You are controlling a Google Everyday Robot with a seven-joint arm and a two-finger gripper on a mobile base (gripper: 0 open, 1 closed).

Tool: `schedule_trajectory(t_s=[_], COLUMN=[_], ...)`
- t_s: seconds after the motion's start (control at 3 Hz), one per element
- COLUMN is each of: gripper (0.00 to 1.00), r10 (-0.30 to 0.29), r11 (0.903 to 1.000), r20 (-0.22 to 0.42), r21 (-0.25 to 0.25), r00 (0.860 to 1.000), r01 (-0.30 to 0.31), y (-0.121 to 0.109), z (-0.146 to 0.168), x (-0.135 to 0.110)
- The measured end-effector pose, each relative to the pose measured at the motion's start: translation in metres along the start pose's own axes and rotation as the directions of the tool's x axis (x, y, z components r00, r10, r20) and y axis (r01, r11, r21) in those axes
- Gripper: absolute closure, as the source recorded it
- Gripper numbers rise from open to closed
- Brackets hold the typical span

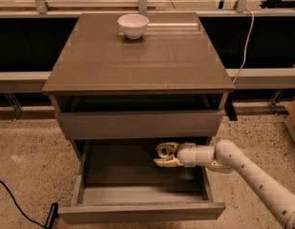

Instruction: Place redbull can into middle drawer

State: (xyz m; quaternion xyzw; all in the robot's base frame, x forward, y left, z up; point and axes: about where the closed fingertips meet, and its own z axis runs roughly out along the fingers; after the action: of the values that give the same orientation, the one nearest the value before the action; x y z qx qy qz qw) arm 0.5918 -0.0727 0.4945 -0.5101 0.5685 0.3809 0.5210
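Observation:
The middle drawer (137,213) is pulled out, open toward me, below the grey drawer front above it. My gripper (166,155) reaches in from the right, inside the drawer's back right part. It is shut on the redbull can (162,151), a slim silver can whose tab top faces me. The can sits low over the drawer floor, under the edge of the drawer above; I cannot tell whether it touches the floor.
A white bowl (133,26) stands at the back of the cabinet top (137,61). The top drawer (137,124) is slightly open. A black cable (18,206) lies on the floor at the left. A brown box (294,118) stands at the right.

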Motion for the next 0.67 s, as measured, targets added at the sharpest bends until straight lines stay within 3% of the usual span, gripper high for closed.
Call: schedule_trajectory(t_s=[0.33, 0.67], gripper=[1.00, 0.83], r10=[-0.002, 0.009], r11=[0.9990, 0.9963], r20=[-0.006, 0.018], r21=[-0.044, -0.086], r00=[1.000, 1.000], r01=[0.002, -0.007], y=[0.002, 0.007], z=[0.006, 0.011], x=[0.016, 0.028])
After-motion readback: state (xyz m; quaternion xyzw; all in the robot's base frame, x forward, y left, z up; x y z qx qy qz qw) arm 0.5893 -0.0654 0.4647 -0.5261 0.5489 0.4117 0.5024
